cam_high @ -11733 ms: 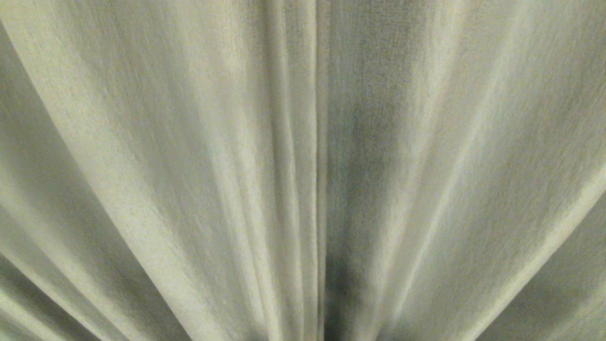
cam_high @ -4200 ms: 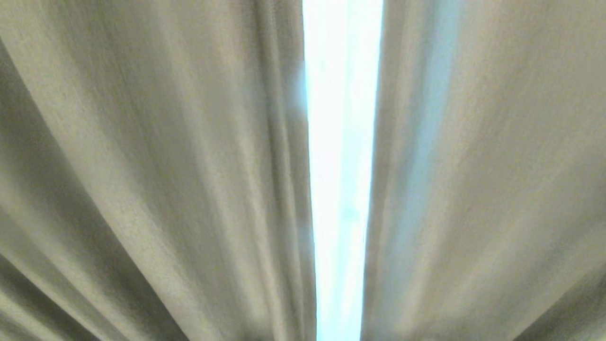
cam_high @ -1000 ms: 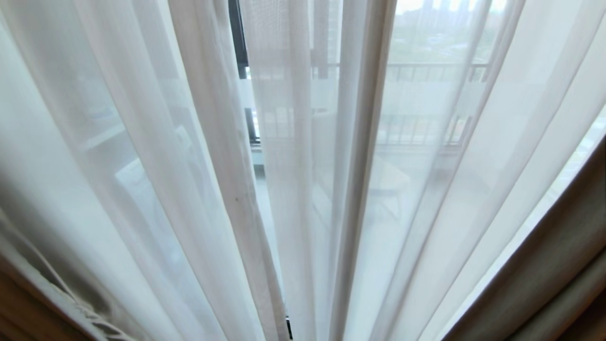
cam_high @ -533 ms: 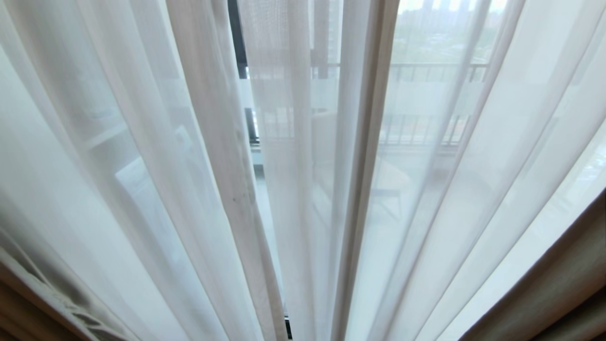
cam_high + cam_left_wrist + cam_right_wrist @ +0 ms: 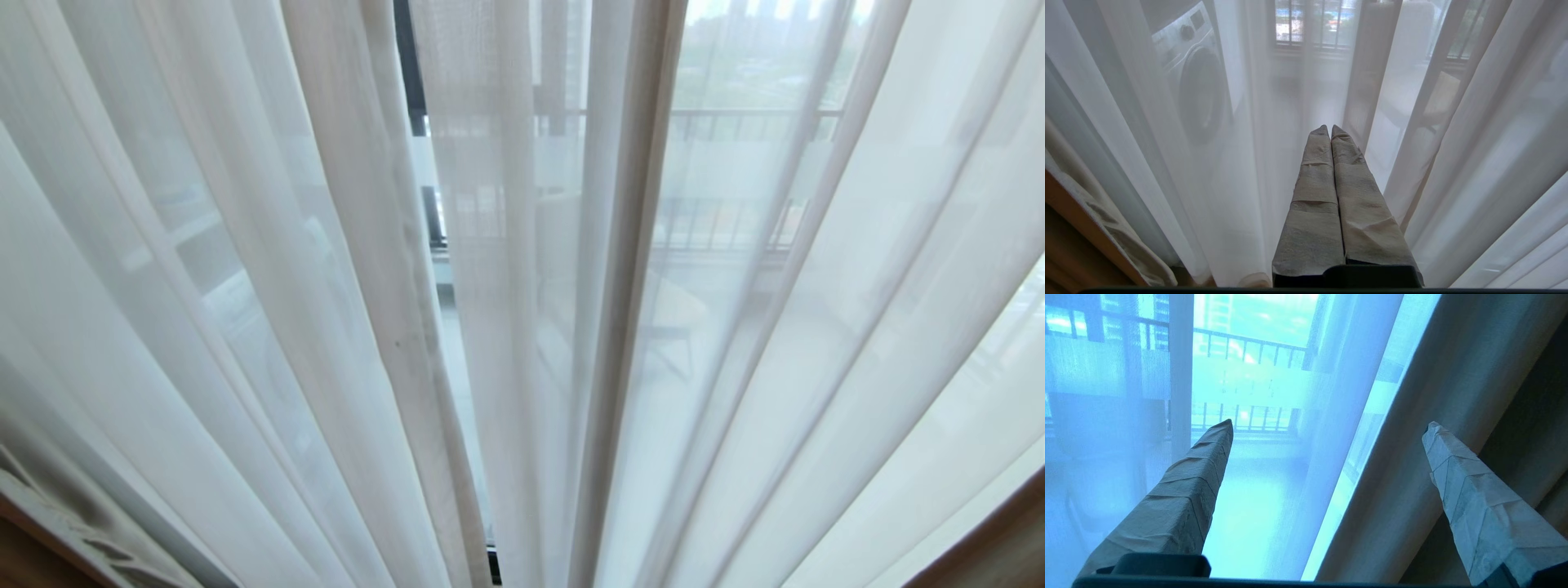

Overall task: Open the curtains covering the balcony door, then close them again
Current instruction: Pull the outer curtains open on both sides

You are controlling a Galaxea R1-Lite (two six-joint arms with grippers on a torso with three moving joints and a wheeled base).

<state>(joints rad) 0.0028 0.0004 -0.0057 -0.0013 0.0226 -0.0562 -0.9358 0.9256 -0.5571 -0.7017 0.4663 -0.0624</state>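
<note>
The sheer white layer of the curtains hangs shut across the head view. The heavy beige layer shows only in the bottom corners, on the left and on the right. Behind the sheer stands the balcony door with its black frame and frosted band. Neither gripper is in the head view. My right gripper is open, and the edge of the heavy curtain runs between its taped fingers without being pinched. My left gripper is shut and empty, pointing at the sheer.
A washing machine and a balcony railing show through the sheer. The bunched edge of the heavy curtain lies by the left arm. Dark folds of the heavy curtain hang beside the right gripper.
The heavy beige layer, shut at first, has parted and uncovered the sheer. Over the last second both its edges slid further out toward the corners.
</note>
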